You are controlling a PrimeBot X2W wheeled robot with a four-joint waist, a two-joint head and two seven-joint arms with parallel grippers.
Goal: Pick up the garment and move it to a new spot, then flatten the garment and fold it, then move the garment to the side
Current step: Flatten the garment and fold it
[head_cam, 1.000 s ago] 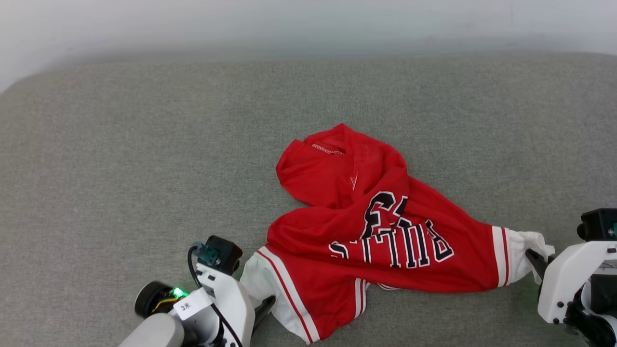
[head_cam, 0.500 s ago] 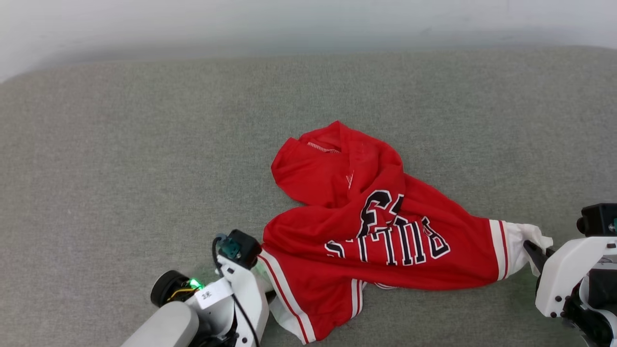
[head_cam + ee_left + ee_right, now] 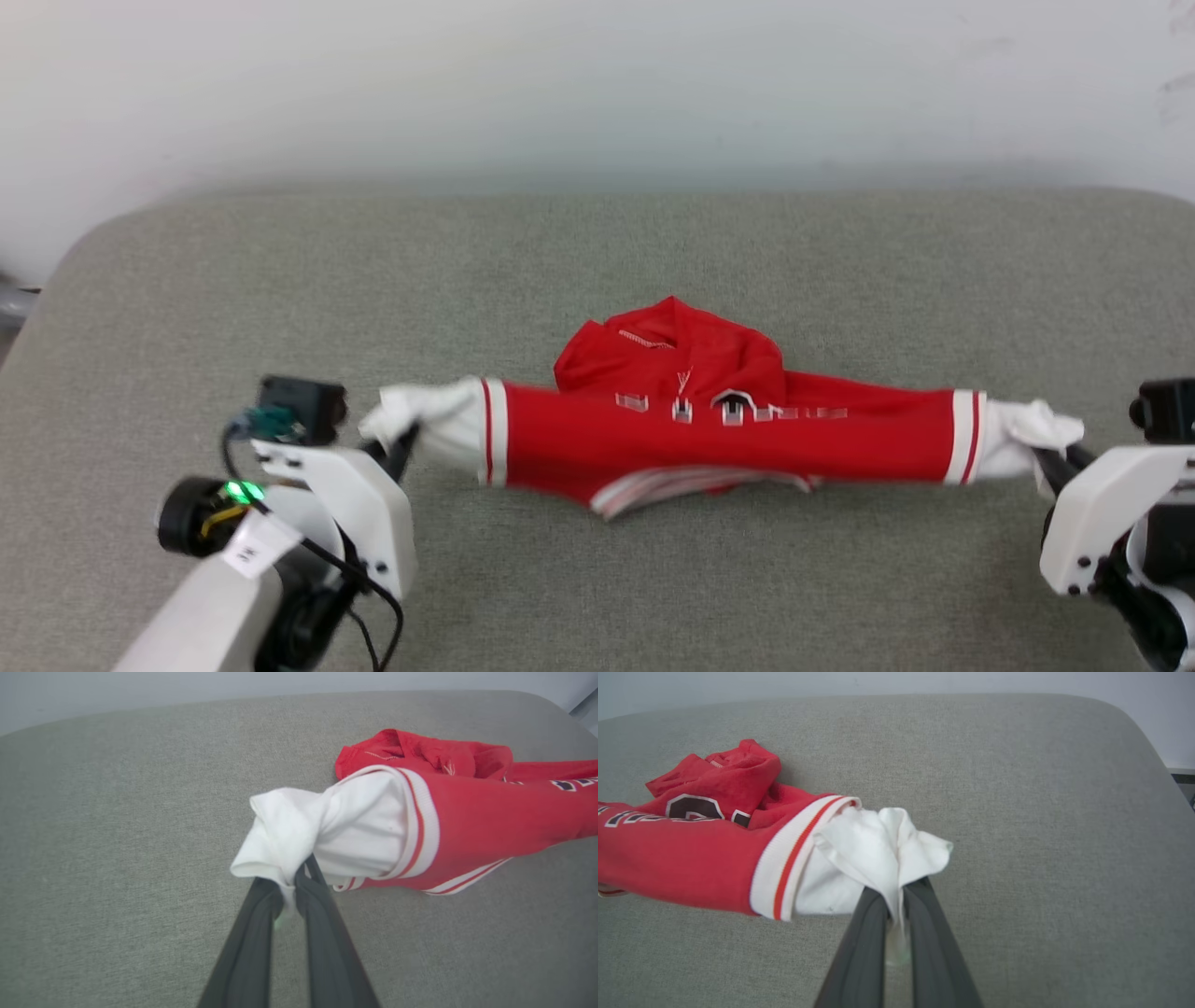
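Observation:
The garment [image 3: 709,434], a red jersey T-shirt with white sleeves and striped trim, hangs stretched between my two grippers above the grey surface [image 3: 597,252]. Its far part still rests bunched on the surface. My left gripper [image 3: 397,446] is shut on the white left sleeve [image 3: 299,830], bunched at the fingertips [image 3: 294,882]. My right gripper [image 3: 1050,459] is shut on the white right sleeve [image 3: 878,854], cloth pinched between the two dark fingers [image 3: 896,905]. Parts of the black lettering [image 3: 693,807] show along the top fold.
The grey padded surface [image 3: 117,812] spreads wide on all sides of the garment, with rounded corners at the far left and far right. A pale wall [image 3: 597,84] runs behind its far edge.
My left gripper has shut on the left sleeve and lifted it out to the left. The garment went from a crumpled heap to a taut band between both grippers. The head camera has tilted.

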